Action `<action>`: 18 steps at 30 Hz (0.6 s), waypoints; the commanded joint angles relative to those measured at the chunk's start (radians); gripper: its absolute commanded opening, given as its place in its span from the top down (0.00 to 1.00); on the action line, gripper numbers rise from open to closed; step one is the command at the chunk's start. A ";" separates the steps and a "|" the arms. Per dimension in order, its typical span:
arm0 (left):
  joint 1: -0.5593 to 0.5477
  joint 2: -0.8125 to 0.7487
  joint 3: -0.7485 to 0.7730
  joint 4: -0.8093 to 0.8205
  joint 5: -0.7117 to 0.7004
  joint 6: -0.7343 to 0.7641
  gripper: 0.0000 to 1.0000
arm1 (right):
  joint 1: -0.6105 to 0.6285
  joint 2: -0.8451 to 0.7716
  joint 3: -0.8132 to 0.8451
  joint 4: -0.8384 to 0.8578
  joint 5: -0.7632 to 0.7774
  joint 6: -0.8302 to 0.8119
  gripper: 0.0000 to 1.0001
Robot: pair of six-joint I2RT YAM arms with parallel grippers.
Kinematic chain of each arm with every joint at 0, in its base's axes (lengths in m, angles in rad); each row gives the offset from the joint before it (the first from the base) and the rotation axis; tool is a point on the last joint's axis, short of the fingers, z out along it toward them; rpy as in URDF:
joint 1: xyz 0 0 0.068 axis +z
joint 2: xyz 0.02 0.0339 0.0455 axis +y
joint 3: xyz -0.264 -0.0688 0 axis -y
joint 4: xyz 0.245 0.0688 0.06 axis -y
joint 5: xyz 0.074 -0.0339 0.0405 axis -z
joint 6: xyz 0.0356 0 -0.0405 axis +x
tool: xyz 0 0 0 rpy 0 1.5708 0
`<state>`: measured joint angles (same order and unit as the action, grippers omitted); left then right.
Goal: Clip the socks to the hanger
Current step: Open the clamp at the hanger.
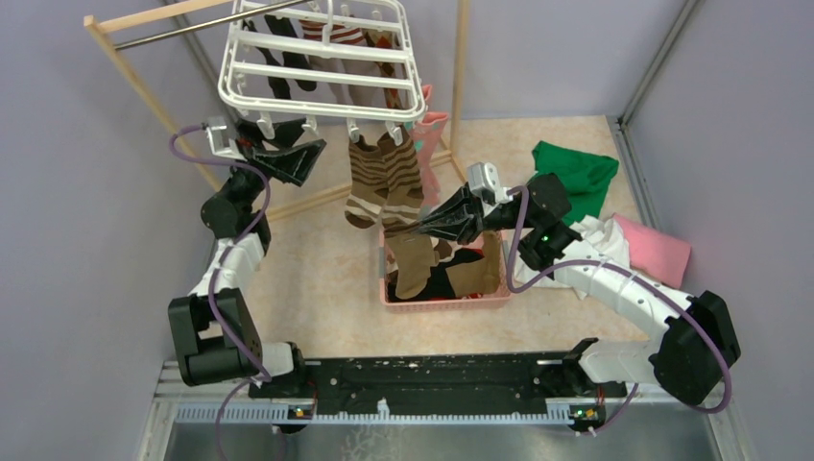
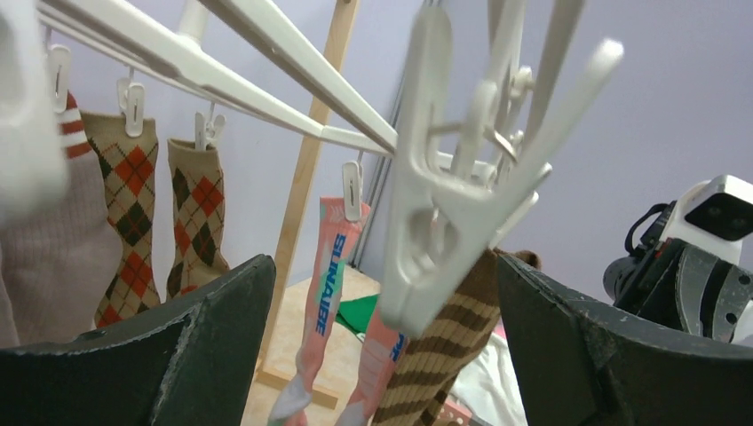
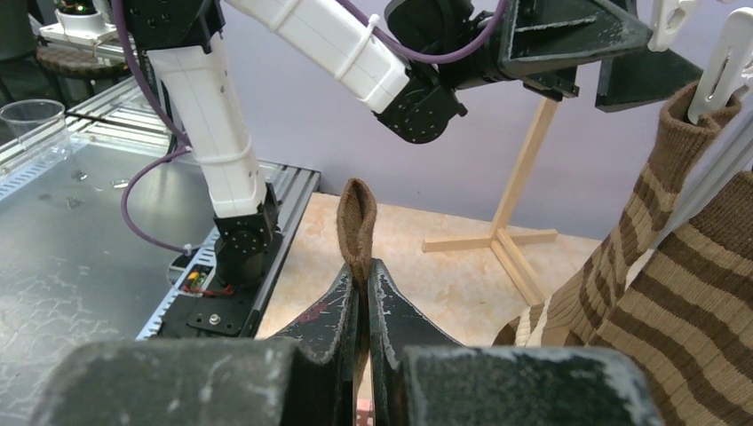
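below hanger [image 1: 317, 102]: beige surface [image 1: 317, 279], lilac walls [image 1: 67, 173], pink basket [image 1: 446, 302] holding socks [image 1: 461, 274].

The left gripper [image 2: 382, 266] is held with jaws wide apart, and a white clip [image 2: 435, 222] of the hanger [image 2: 266, 35] is framed between them, touching neither. Argyle socks [image 2: 133, 186] are seen clipped at left, a pink-teal sock [image 2: 328, 266] centre, a brown striped sock [image 2: 444, 346] behind the clip

The white grid hanger [image 1: 288, 100] hangs tilted, with striped socks [image 1: 384, 182], argyle socks [image 2: 133, 195] and a pink sock [image 2: 324, 293] clipped beneath it. A brown sock [image 3: 356, 222] is pinched in the right gripper [image 3: 362, 280], and other socks [image 1: 456, 277] lie heaped below.
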<state>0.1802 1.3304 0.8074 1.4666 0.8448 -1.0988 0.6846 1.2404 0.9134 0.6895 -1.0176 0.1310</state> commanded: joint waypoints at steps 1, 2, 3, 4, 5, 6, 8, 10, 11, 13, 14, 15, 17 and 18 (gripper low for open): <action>-0.004 0.026 0.092 0.326 0.009 -0.050 0.01 | -0.007 0.003 0.041 0.034 -0.010 -0.021 1.00; -0.003 0.034 0.109 0.327 0.015 -0.060 0.01 | -0.008 0.003 0.041 0.034 -0.010 -0.021 1.00; -0.003 0.039 0.124 0.327 0.023 -0.071 0.01 | -0.006 0.003 0.041 0.034 -0.010 -0.022 1.00; -0.003 0.044 0.138 0.327 0.030 -0.078 0.01 | -0.006 0.003 0.042 0.034 -0.010 -0.023 1.00; -0.004 0.045 0.149 0.327 0.037 -0.082 0.01 | -0.007 0.004 0.043 0.033 -0.010 -0.024 1.00; -0.003 0.044 0.156 0.326 0.041 -0.086 0.01 | -0.005 0.005 0.044 0.031 -0.010 -0.025 1.00; -0.004 0.040 0.167 0.326 0.046 -0.087 0.01 | -0.006 0.006 0.047 0.028 -0.012 -0.027 1.00; -0.007 0.038 0.176 0.326 0.048 -0.087 0.01 | -0.007 0.009 0.049 0.027 -0.014 -0.027 1.00; -0.007 0.038 0.182 0.327 0.049 -0.088 0.01 | -0.007 0.010 0.050 0.027 -0.015 -0.027 1.00; -0.014 0.044 0.197 0.328 0.054 -0.091 0.01 | -0.007 0.012 0.052 0.026 -0.018 -0.027 1.00; -0.015 0.047 0.205 0.326 0.054 -0.094 0.01 | -0.006 0.013 0.053 0.025 -0.019 -0.028 1.00; -0.016 0.050 0.211 0.326 0.054 -0.096 0.01 | -0.007 0.014 0.053 0.026 -0.021 -0.028 1.00; -0.020 0.058 0.225 0.326 0.054 -0.099 0.01 | -0.007 0.014 0.056 0.025 -0.021 -0.028 1.00; -0.021 0.061 0.230 0.326 0.053 -0.102 0.01 | -0.007 0.014 0.055 0.025 -0.020 -0.029 1.00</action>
<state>0.1677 1.3800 0.9848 1.4670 0.8932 -1.1820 0.6842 1.2457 0.9188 0.6876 -1.0222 0.1219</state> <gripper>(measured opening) 0.987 0.012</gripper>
